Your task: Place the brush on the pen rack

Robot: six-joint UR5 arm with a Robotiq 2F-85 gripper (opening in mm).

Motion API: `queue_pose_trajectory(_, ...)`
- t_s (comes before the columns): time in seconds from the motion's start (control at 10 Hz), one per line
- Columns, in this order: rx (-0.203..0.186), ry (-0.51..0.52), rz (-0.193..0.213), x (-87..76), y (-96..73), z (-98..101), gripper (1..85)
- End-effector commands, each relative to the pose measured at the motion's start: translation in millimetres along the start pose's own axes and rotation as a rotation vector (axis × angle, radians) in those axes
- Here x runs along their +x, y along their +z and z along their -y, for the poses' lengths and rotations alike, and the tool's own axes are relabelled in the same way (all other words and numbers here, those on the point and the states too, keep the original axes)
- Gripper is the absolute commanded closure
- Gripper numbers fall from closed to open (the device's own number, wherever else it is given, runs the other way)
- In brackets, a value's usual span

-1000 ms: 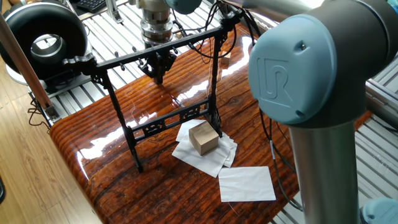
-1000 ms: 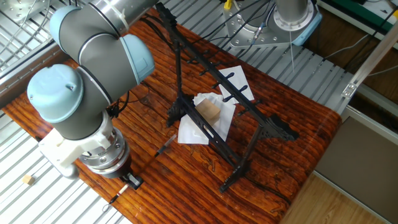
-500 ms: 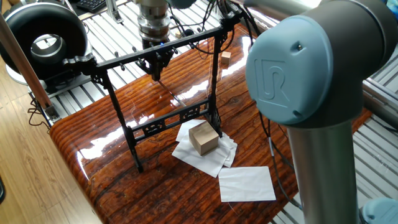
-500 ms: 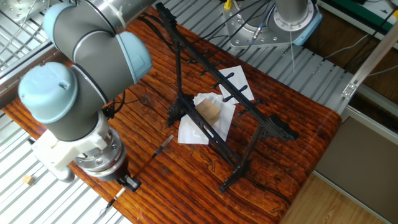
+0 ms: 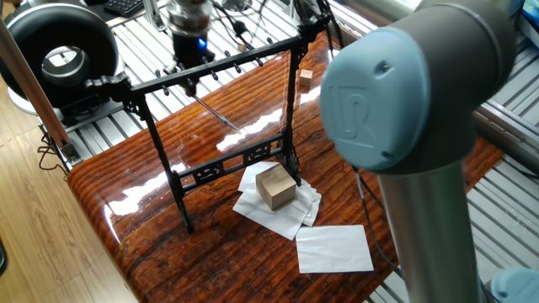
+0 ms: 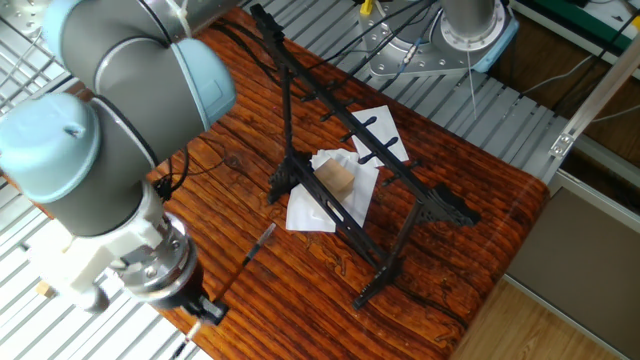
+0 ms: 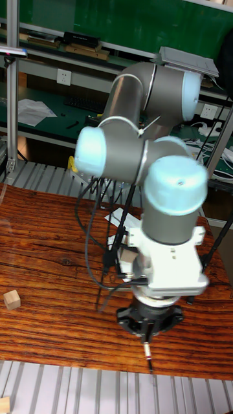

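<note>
The pen rack (image 5: 227,61) is a tall black frame standing across the middle of the wooden table, also seen in the other fixed view (image 6: 437,205). The brush (image 5: 216,112) is a thin dark rod slanting down from my gripper (image 5: 189,82), which is shut on its upper end just behind the rack's top bar. In the other fixed view the gripper (image 6: 203,303) is near the table's edge, and the brush (image 6: 250,254) points toward the rack's foot. In the tall view the brush (image 7: 149,354) hangs below the gripper (image 7: 147,331).
A wooden block (image 5: 275,186) sits on crumpled white paper by the rack's foot, with a flat white sheet (image 5: 334,248) nearby. A small wooden cube (image 5: 304,77) lies behind the rack, another (image 7: 11,299) near the table's edge. A black round device (image 5: 59,50) stands off the table.
My gripper has moved left along the back of the rack's top bar, carrying the brush with it. In the other fixed view it has slid toward the table's near edge.
</note>
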State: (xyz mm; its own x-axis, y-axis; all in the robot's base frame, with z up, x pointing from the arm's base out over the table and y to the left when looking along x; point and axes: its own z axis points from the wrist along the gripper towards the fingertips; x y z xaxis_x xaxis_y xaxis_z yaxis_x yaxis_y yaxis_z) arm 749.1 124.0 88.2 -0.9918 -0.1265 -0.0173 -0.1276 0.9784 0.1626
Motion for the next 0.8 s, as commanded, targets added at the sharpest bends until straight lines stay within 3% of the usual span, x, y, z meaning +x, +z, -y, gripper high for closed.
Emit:
queue_pose_trajectory(0.0, -0.016, -0.068, 0.037, -22.4, -26.3, -31.7, 84.7)
queue_pose_trajectory(0.1, -0.020, -0.086, 0.052, -25.5, -26.8, -32.8, 84.7)
queue_pose_trajectory(0.2, -0.046, -0.101, 0.061, -25.7, -29.3, -40.1, 84.7)
queue_pose_trajectory(0.3, -0.098, -0.099, 0.075, -26.7, -32.8, -53.9, 84.7)
queue_pose_trajectory(0.7, -0.188, -0.126, 0.149, -33.6, -47.6, -78.2, 84.7)
